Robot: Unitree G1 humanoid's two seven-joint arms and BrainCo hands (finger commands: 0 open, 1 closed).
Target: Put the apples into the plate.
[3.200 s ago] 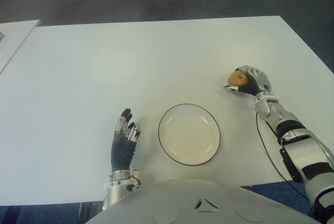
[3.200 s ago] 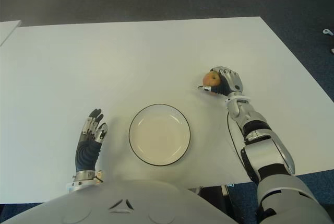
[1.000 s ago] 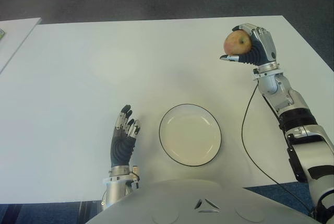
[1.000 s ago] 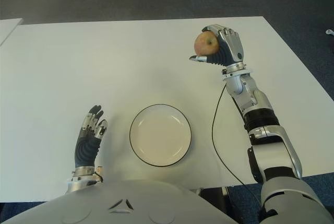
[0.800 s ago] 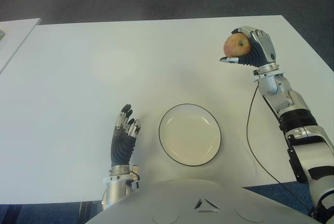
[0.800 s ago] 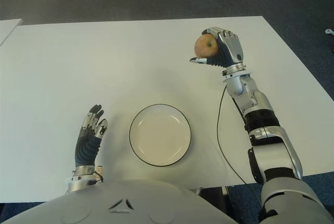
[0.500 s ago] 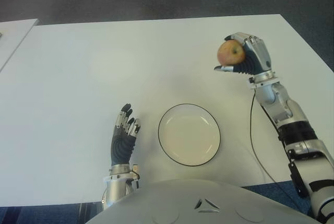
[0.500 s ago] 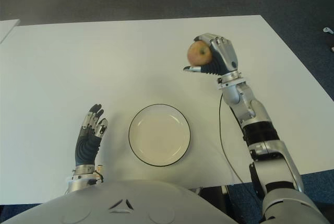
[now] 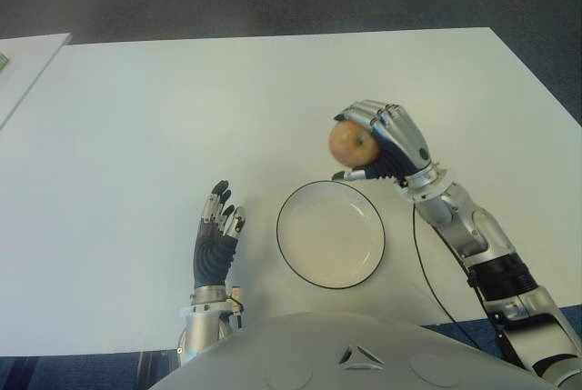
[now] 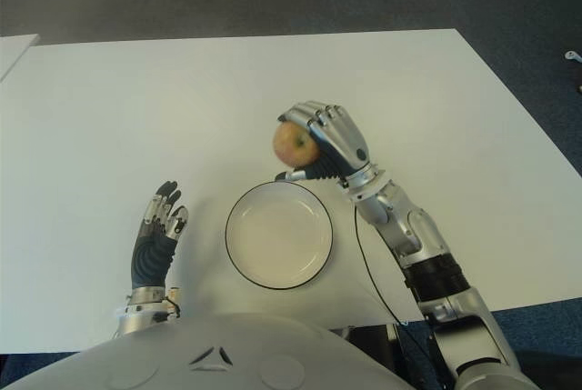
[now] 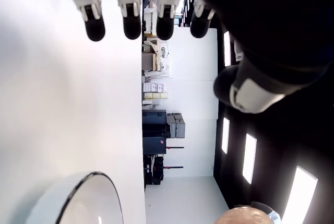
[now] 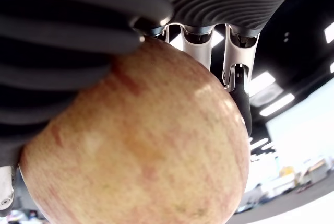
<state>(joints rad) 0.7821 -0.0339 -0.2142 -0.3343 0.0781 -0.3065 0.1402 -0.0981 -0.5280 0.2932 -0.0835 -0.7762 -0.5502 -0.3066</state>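
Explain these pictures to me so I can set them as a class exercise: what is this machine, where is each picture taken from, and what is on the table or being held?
This is a humanoid robot with two arms, each ending in a robot hand with several fingers. The two wide pictures come from a pair of cameras on its head, looking down at a white table. The two close-ups come from cameras on its wrists. On the table lies one empty white plate with a dark rim. The right robot hand grips an apple in the air, showing just beyond the plate's far rim; its wrist camera shows the apple filling the picture. The left robot hand shows to the left of the plate, fingers open, holding nothing.
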